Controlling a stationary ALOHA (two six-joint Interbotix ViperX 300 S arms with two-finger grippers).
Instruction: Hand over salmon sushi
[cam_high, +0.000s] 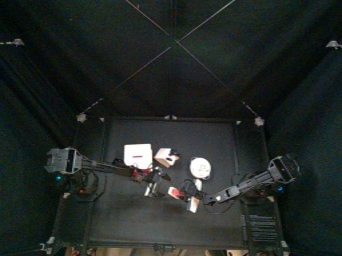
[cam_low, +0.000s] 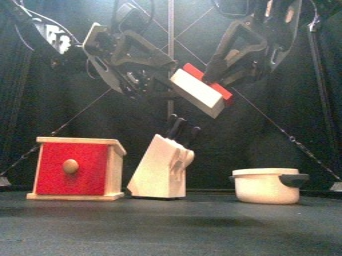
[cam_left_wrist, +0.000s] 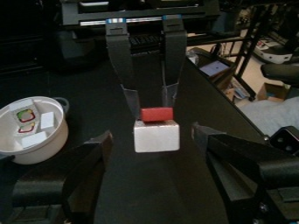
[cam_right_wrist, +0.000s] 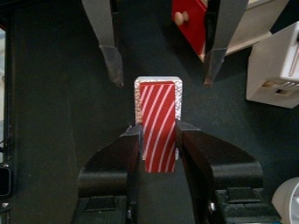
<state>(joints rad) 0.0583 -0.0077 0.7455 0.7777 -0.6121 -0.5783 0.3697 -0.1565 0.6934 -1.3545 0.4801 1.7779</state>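
Holding the sushi aloft above the table, the right gripper pinches its near end; the left gripper faces it from nine o'clock in the top view, jaws spread wide beside the far end. Transfer looks unfinished: closing and release remain. No readable writing anywhere.

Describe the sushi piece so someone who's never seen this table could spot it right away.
Look above the black table, over the knife block, where the two arms meet in mid-air. The salmon sushi is the white block with a red striped top held in the right gripper. It alone is off the table.
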